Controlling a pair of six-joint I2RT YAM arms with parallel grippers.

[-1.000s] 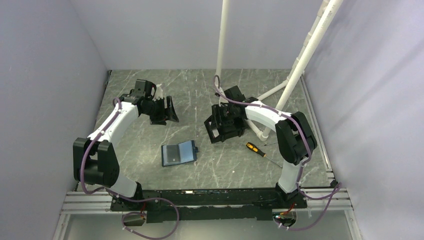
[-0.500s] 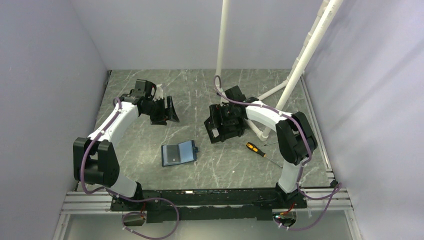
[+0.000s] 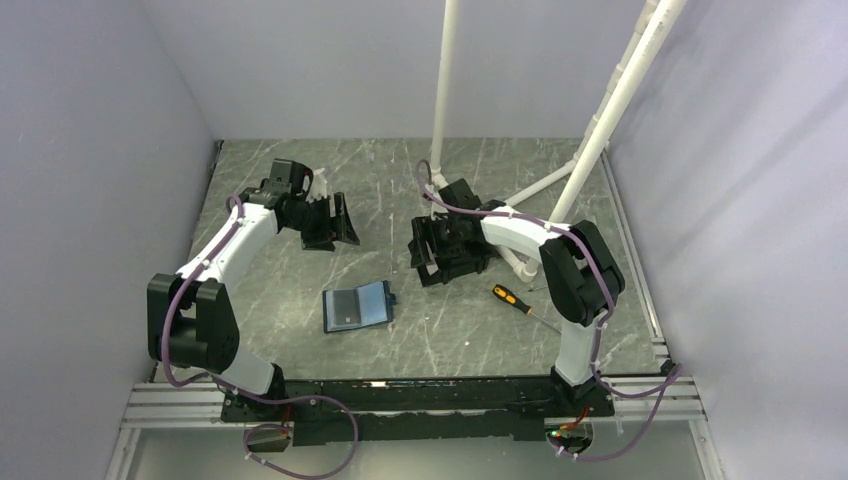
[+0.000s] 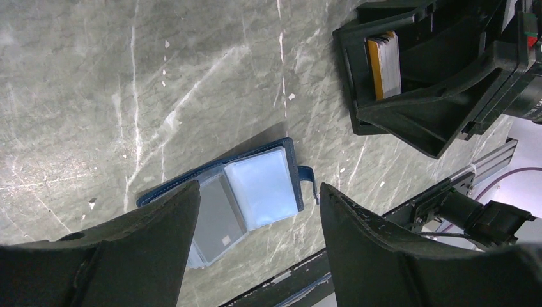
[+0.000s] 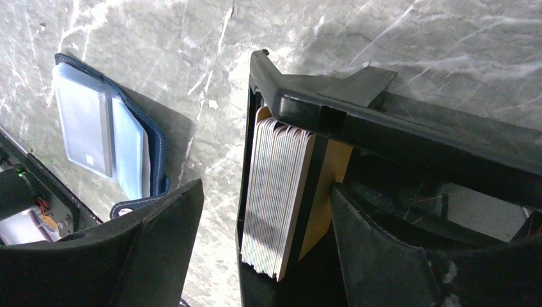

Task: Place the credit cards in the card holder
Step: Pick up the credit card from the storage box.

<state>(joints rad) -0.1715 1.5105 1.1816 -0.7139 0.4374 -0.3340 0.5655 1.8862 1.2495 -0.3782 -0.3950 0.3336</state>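
The dark-blue card holder (image 3: 358, 306) lies open on the table between the arms, its pale shiny pockets (image 4: 259, 185) facing up. A grey card (image 4: 214, 214) shows inside one pocket. A stack of whitish credit cards (image 5: 278, 192) with an orange-gold one behind it (image 5: 329, 185) stands on edge in a black open box (image 3: 452, 250). My right gripper (image 5: 266, 187) hangs open over the box, its jaws straddling the stack and the box wall. My left gripper (image 4: 259, 186) is open and empty, high above the card holder, a little left of the table's middle.
An orange-handled screwdriver (image 3: 512, 298) lies right of the box. White pipes (image 3: 600, 125) rise from the table behind the right arm, one running along the table by the box. Grey walls close in on both sides. A black rail (image 3: 420, 395) runs along the near edge.
The right wrist has shifted a little to the left over the black box and its jaws have widened. The left arm and the card holder have not moved.
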